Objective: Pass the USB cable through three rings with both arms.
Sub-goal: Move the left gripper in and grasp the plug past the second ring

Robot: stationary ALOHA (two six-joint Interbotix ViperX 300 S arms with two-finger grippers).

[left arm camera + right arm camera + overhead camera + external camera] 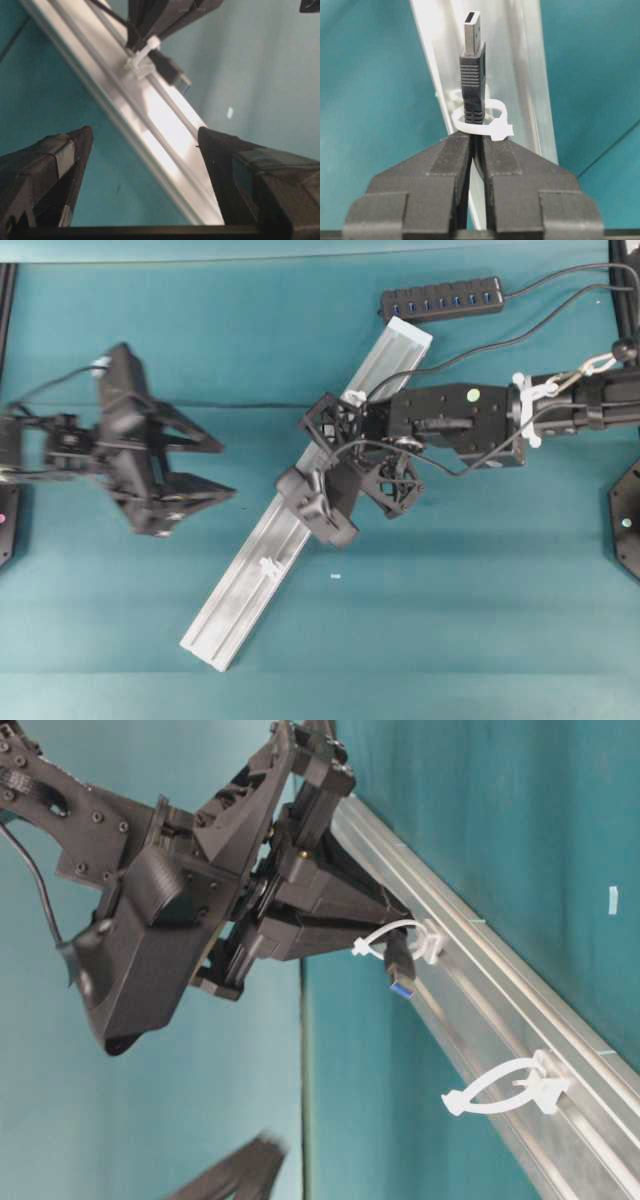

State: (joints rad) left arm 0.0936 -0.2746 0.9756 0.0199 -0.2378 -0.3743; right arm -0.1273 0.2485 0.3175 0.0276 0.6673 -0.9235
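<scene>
A silver rail [240,590] lies diagonally on the teal table with white rings on it. My right gripper [476,140] is shut on the USB cable just behind its plug [472,65]. The plug pokes through the middle ring [480,122], metal tip past it. From table level the plug [400,965] hangs out of that ring [420,940], and an empty ring [510,1085] follows. Overhead, the upper ring [355,397] and lower ring [268,565] show; the right gripper [318,472] hides the middle one. My left gripper [226,470] stands open left of the rail, holding nothing.
A black multi-port hub [440,298] lies at the back, beyond the rail's upper end. The black cord [480,348] trails from the right edge toward the right wrist. A small white scrap [335,577] lies on the table right of the rail.
</scene>
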